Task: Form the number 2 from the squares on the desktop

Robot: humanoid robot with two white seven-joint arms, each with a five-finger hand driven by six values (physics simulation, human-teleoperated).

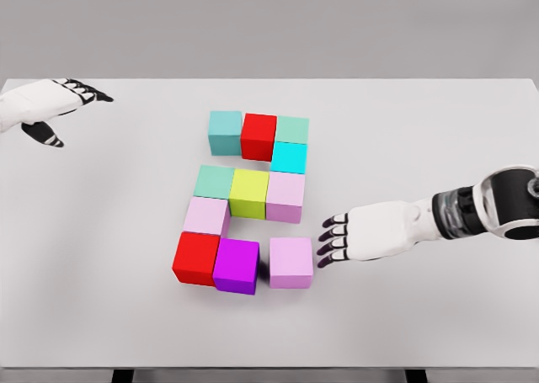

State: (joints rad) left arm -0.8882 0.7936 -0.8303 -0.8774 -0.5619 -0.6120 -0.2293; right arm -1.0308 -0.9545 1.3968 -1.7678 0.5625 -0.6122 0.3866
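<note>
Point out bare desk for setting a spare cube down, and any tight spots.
Free: the desk right of the top-row cubes, above the right hand; the left side between the left hand and the block figure; the front strip below the purple cube. Crowded: the slit between the purple cube and the bottom pink cube, and between that cube and the right hand.
</note>
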